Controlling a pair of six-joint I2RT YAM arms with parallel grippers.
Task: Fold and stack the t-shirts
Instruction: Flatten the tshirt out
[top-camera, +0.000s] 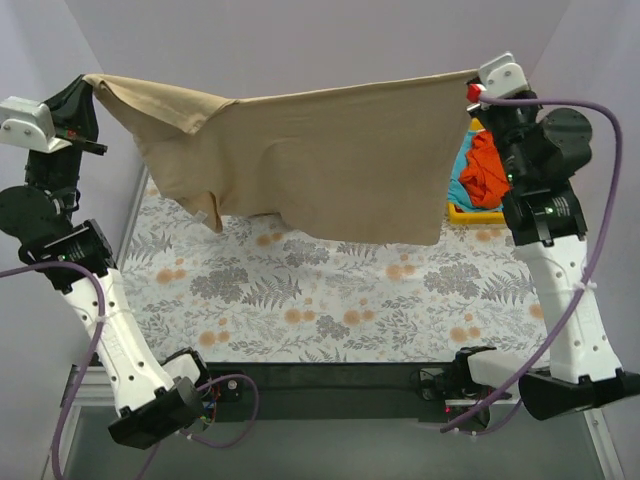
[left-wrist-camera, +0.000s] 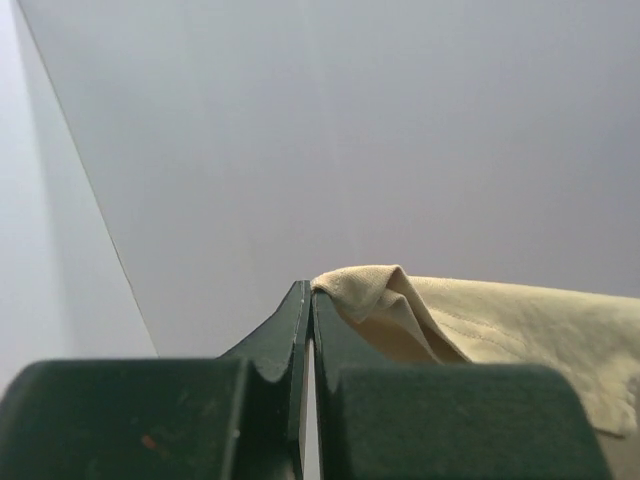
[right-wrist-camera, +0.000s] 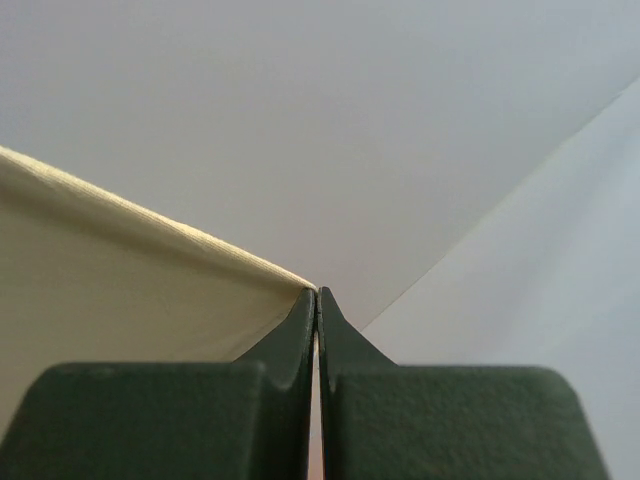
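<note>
The tan-beige t-shirt (top-camera: 320, 160) hangs stretched in the air between both arms, high above the floral tabletop (top-camera: 330, 300). My left gripper (top-camera: 90, 82) is shut on its upper left corner; the left wrist view shows the bunched tan fabric (left-wrist-camera: 480, 320) pinched at the tips of my left gripper (left-wrist-camera: 311, 292). My right gripper (top-camera: 474, 76) is shut on the upper right corner; the right wrist view shows the taut edge of the tan fabric (right-wrist-camera: 130, 290) running into the tips of my right gripper (right-wrist-camera: 318, 292). The orange-red t-shirt (top-camera: 486, 170) and the turquoise-blue t-shirt (top-camera: 462, 172) lie crumpled in the yellow tray (top-camera: 470, 212) at the right.
The shirt's lower hem hangs a little above the floral cloth. The yellow tray sits at the table's right edge, partly behind the right arm (top-camera: 545, 200). Pale walls close in the back and sides. Purple cables (top-camera: 600, 200) loop from both arms.
</note>
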